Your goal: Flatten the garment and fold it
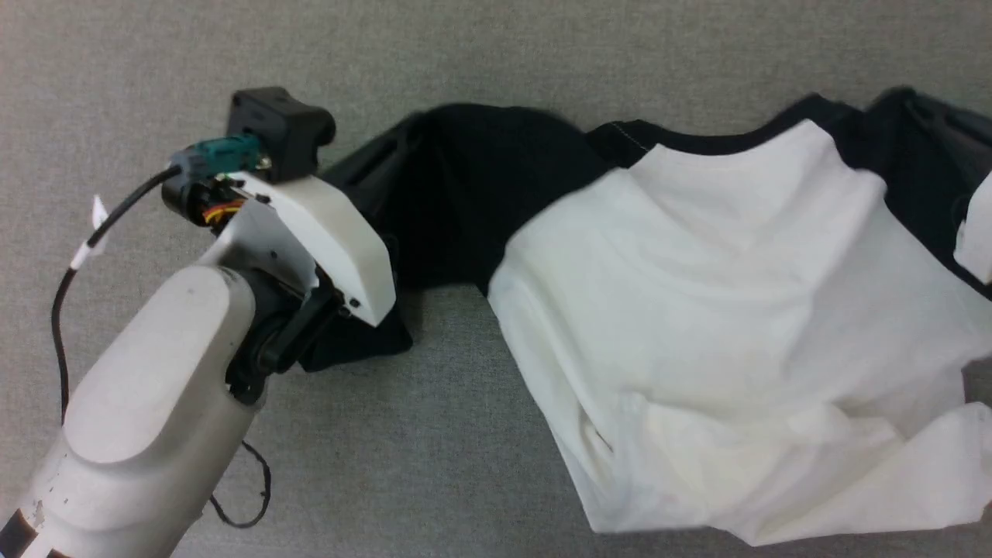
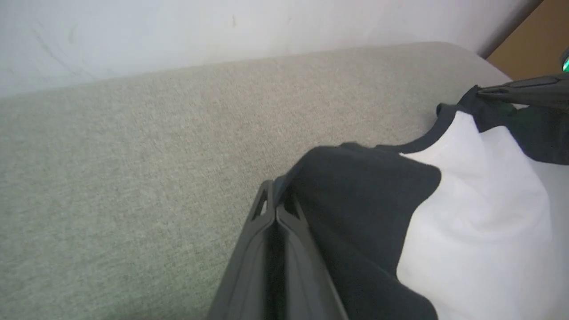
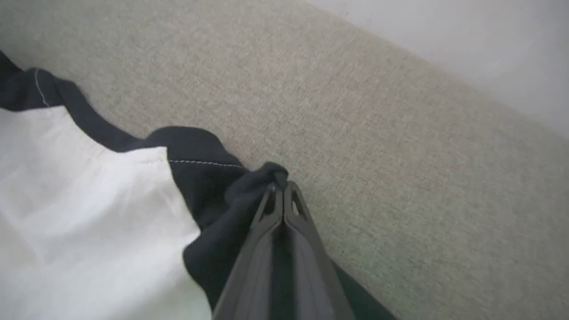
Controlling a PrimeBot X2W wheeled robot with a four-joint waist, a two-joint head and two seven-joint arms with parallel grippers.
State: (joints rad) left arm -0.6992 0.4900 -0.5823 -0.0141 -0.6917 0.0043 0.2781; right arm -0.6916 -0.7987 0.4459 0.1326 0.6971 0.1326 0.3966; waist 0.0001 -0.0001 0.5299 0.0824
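Observation:
The garment (image 1: 697, 310), a white T-shirt with black sleeves and black neck trim, is stretched across the grey surface with a plain white side up. Its print is hidden. Its lower part is creased and folded over at the right. My left gripper (image 2: 275, 202) is shut on the edge of the left black sleeve (image 1: 465, 201); in the head view the left gripper (image 1: 407, 128) reaches in from the lower left. My right gripper (image 3: 281, 189) is shut on a bunched bit of the other black sleeve (image 3: 209, 178). The right gripper (image 1: 911, 105) sits at the far right edge.
The grey fabric-covered surface (image 1: 465, 62) runs all round the shirt, with open room at the back and the front left. A pale wall (image 2: 178, 31) stands behind its far edge. A black cable (image 1: 62, 310) loops beside my left forearm.

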